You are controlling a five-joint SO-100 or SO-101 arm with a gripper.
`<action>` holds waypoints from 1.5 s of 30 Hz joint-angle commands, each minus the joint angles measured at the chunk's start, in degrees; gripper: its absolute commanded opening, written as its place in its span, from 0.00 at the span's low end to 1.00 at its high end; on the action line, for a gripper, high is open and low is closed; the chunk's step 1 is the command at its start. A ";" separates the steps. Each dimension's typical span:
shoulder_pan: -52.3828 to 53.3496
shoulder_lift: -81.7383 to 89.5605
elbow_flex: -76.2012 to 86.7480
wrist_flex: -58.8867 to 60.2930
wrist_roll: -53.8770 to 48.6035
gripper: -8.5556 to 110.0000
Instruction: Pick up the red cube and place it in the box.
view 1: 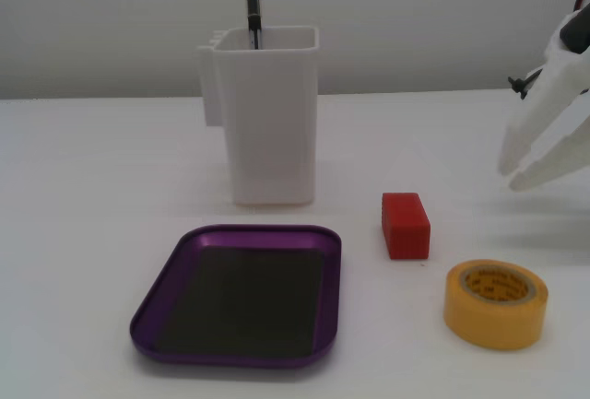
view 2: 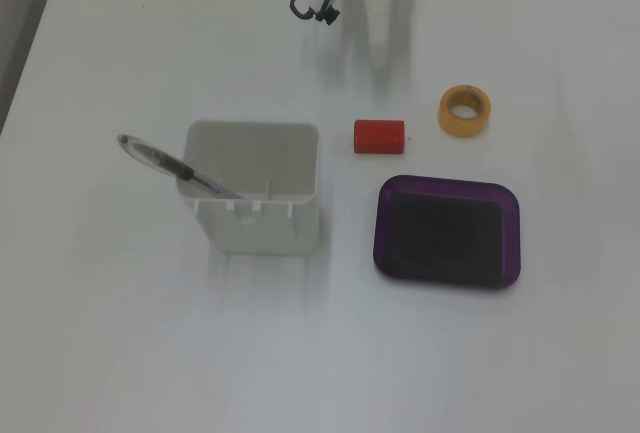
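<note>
In a fixed view I see the red cube (view 1: pixel 406 225) resting on the white surface (view 1: pixel 92 187), just right of the purple box (view 1: pixel 238 295) and behind the yellow tape roll (view 1: pixel 495 303). The gripper (view 1: pixel 516 173) hangs at the right edge, jaws shut, holding nothing.

In the other fixed view, the cube (view 2: pixel 379 136) lies between the white container (view 2: pixel 256 200) and tape (view 2: pixel 464 111), above the box (view 2: pixel 447 230); there I cannot tell how the jaws stand.

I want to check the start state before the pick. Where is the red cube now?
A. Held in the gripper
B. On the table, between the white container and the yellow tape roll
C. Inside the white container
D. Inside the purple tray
B: the red cube lies on the bare table, apart from the box, with the gripper empty above.
</note>
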 commanded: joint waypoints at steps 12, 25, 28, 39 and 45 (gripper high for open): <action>-0.18 5.89 -0.18 -0.09 0.00 0.08; 0.09 -9.32 -17.05 0.00 -0.09 0.08; -0.18 -22.15 -24.43 0.26 -0.18 0.08; -5.98 -61.17 -50.80 1.23 -0.09 0.08; -7.21 -72.25 -58.62 5.80 -0.09 0.14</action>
